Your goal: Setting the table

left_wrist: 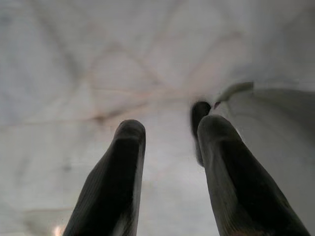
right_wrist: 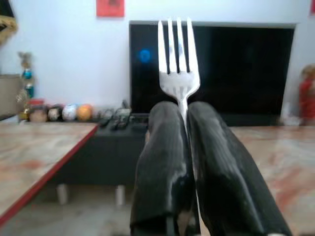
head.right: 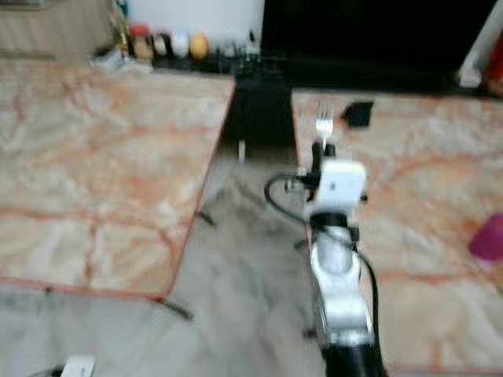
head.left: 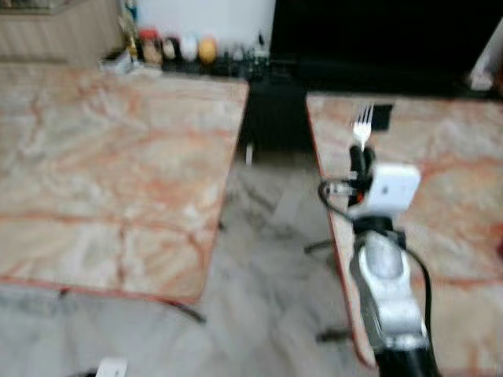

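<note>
My right gripper (head.left: pixel 361 161) is shut on a silver fork (head.left: pixel 362 124), tines pointing forward and up (right_wrist: pixel 177 54), held over the near-left edge of the right marble table (head.left: pixel 440 157). The black fingers (right_wrist: pixel 162 147) pinch the fork's neck between them. My left gripper (left_wrist: pixel 167 142) hangs low over the pale marble floor with its two fingers apart and nothing between them.
A second marble table (head.left: pixel 110 165) stands on the left, with a floor aisle (head.left: pixel 267 259) between the two. A small black object (head.left: pixel 380 116) lies on the right table; a pink thing (head.right: pixel 489 237) sits near its right edge. Bottles and jars (head.left: pixel 169 49) and a dark TV (right_wrist: pixel 211 64) line the back.
</note>
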